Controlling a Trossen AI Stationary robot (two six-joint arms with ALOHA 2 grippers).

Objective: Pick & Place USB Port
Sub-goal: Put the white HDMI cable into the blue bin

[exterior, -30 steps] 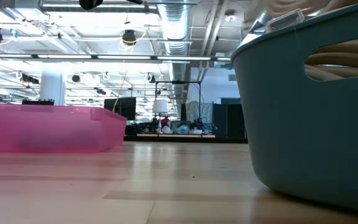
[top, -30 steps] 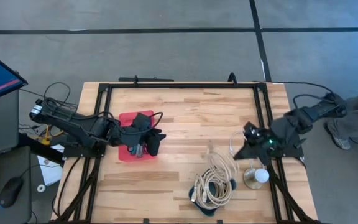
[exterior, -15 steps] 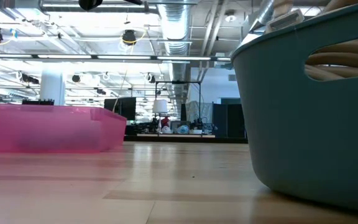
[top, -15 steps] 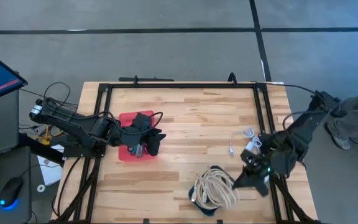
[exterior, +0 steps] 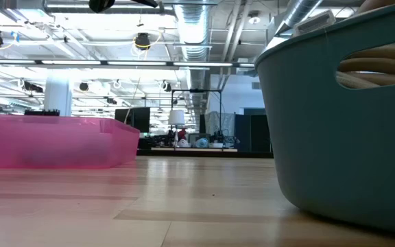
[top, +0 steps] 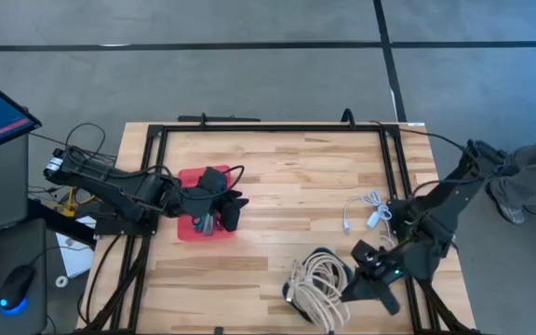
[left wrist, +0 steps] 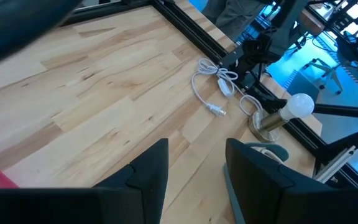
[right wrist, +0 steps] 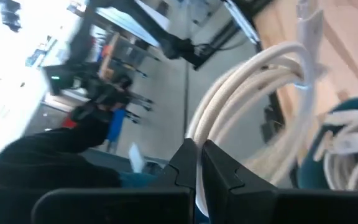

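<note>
The right gripper [top: 372, 277] is down near the front right corner of the wooden table [top: 277, 167], just beside the heap of cream cables [top: 319, 279], and its fingers [right wrist: 219, 168] are clenched on a strand of that bundle: the right wrist view shows the thick cream cords [right wrist: 247, 93] running straight out from between the closed tips. The coils spill over the teal basket [top: 291, 296] at the front edge, right of centre; in the low view that basket [exterior: 341, 130] fills the right side with cable showing through its handle slot. Over on the left side of the table, the left gripper [top: 220, 216] hangs over the pink bin [top: 191, 177], and the left wrist view shows its two dark fingers [left wrist: 148, 168] spread apart with bare wood between them, holding nothing. The thin white USB cable [top: 366, 210] lies loose on the wood near the right edge, well apart from the bin; from the left wrist it [left wrist: 213, 84] curls beside a lamp with a round white bulb [left wrist: 301, 106]. The pink bin [exterior: 53, 140] sits at the left in the low view.
</note>
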